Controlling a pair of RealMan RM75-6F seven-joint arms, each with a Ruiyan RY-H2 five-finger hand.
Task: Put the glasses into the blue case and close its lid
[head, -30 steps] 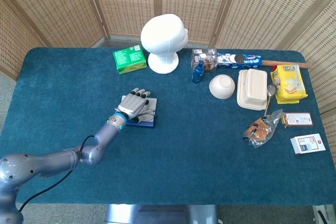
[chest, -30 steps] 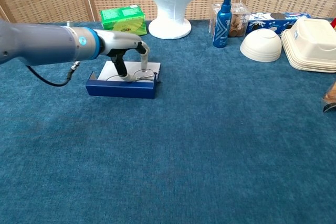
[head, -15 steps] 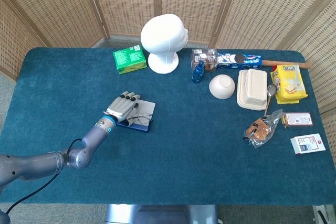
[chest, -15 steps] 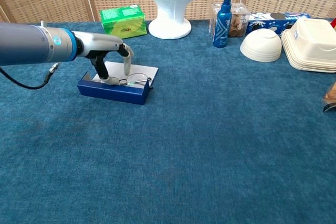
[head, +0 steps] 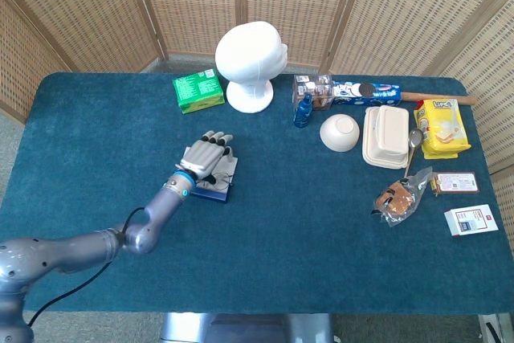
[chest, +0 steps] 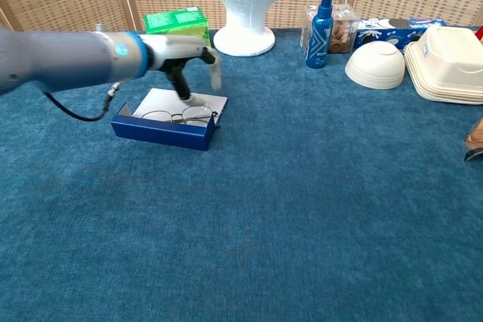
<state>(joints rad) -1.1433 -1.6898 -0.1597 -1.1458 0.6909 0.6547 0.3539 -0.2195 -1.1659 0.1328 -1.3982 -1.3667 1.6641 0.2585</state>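
Note:
The blue case (chest: 162, 130) lies open on the blue tablecloth, left of centre, with its white-lined lid (chest: 160, 99) flat behind it. The thin-framed glasses (chest: 177, 117) rest inside the case. My left hand (chest: 189, 64) hovers over the lid's right rear part with its fingers spread. One pale fingertip (chest: 186, 98) reaches down to the lid, and the hand holds nothing. From the head view the left hand (head: 206, 157) covers most of the case (head: 215, 193). Neither view shows my right hand.
A white mannequin head (head: 250, 62) and a green box (head: 197, 91) stand behind the case. To the right are a blue spray bottle (head: 303, 110), a white bowl (head: 340, 132), a food container (head: 385, 136) and several snack packs.
The case slid a little to the left with the hand on it. The left hand then left the glasses, rose and moved right and back over the lid.

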